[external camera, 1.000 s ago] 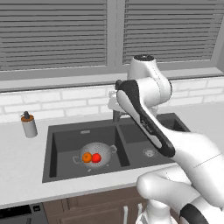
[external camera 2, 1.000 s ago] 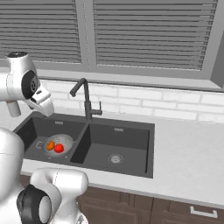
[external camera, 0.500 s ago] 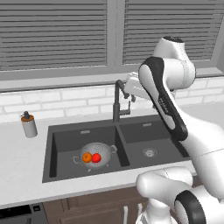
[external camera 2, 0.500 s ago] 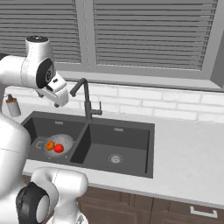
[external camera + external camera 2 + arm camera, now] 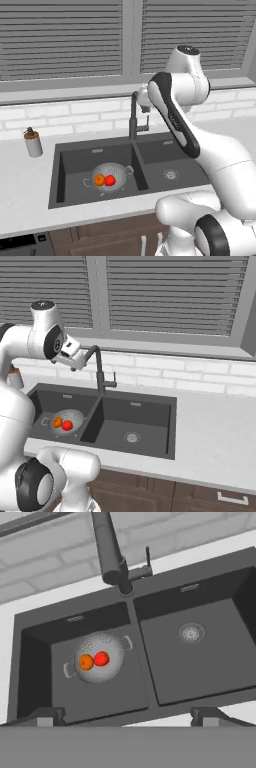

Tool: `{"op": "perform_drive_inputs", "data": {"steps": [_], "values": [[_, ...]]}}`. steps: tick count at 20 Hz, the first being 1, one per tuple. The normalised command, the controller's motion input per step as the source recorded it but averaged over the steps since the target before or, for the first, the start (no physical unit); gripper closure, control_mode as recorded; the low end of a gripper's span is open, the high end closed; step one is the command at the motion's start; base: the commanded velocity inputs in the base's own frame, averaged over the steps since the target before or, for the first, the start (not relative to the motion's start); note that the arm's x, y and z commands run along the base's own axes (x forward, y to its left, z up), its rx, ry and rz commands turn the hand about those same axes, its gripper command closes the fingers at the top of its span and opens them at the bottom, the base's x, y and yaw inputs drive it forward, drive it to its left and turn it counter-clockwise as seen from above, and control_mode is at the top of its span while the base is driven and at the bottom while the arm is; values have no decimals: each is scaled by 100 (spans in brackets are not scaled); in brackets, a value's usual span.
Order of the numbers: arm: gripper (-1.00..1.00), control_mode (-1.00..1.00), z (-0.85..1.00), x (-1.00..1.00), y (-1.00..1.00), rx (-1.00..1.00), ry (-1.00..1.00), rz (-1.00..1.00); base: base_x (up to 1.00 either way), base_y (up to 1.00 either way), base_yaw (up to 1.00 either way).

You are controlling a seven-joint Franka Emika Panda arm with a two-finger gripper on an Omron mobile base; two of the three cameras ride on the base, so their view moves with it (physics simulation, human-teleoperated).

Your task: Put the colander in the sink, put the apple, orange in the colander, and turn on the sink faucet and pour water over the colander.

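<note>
Soft, even light is filling the rendered kitchen, with no single source showing. The sink is staying dark, its inner walls shading deepest at the left. The apple and orange are glowing bright against the dull grey colander. All three views are looking slightly soft and pixelated, without glare.

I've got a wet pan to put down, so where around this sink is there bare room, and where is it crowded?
The right basin of the sink is bare but for its drain. Open counter runs right of it. The left basin is crowded: the colander holds the orange and apple. The gripper hangs by the sink faucet. A soap dispenser stands far left.
</note>
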Motion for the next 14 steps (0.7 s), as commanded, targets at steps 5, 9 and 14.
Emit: {"op": "perform_drive_inputs", "data": {"steps": [5,9,14], "values": [[-100,-100,-9,46,0,-9,-19,9,0,0,0],[-100,-100,4,85,0,0,-2,3,0,0,0],[-100,-100,3,90,0,0,6,0,0,0,0]]}}
